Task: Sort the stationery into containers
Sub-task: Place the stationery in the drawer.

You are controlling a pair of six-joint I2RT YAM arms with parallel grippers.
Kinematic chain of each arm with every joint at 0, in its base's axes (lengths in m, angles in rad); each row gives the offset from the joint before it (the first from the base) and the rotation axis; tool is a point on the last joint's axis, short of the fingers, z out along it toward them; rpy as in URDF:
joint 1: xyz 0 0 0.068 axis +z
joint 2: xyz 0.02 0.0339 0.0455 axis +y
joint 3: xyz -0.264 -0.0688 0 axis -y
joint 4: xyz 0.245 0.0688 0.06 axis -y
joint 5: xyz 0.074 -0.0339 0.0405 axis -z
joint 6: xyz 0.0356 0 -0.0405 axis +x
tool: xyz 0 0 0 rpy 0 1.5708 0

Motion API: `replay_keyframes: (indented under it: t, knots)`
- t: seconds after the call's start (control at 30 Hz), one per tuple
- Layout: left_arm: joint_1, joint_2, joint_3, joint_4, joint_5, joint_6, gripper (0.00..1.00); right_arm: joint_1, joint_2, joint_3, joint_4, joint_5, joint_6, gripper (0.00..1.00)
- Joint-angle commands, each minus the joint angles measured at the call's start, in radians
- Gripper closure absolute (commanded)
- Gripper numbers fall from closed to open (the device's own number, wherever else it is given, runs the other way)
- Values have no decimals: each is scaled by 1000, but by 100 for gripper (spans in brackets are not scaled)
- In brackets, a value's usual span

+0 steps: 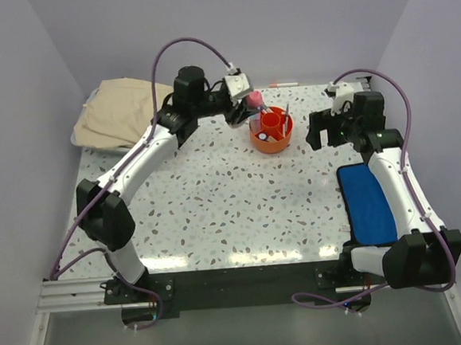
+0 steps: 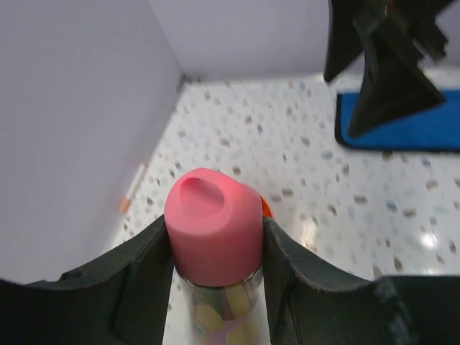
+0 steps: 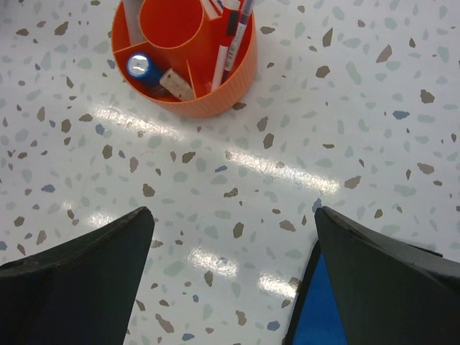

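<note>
My left gripper [image 1: 251, 105] is shut on a clear tube with colourful contents and a pink cap [image 2: 213, 226], held just left of and above the round orange tub [image 1: 271, 131]. In the top view the pink cap [image 1: 253, 99] shows at the tub's left rim. The tub [image 3: 185, 54] holds several white pens [image 3: 228, 36], a blue marker [image 3: 141, 67] and a small beige piece in its compartments. One white pen with an orange tip [image 1: 284, 83] lies at the far wall, also in the left wrist view [image 2: 132, 191]. My right gripper [image 1: 321, 133] is open and empty, right of the tub.
A flat blue mat [image 1: 368, 202] lies at the right edge under my right arm. A beige cloth bundle [image 1: 126, 110] sits in the far left corner. Lilac walls close in the table on three sides.
</note>
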Motion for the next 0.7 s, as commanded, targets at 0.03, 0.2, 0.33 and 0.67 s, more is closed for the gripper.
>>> replay_keyframes:
  t: [0.03, 0.2, 0.33, 0.67]
  knots:
    - [3, 73, -162, 915, 75, -394, 100, -14, 3, 36, 51, 23, 4, 1]
    - [-4, 310, 46, 1027, 36, -535, 100, -14, 23, 39, 88, 31, 17, 1]
    - [-11, 452, 169, 1041, 3, -576, 100, -40, 43, 53, 71, 23, 37, 1]
    - [-9, 604, 281, 1081, -27, -603, 100, -41, 70, 82, -1, 24, 2, 1]
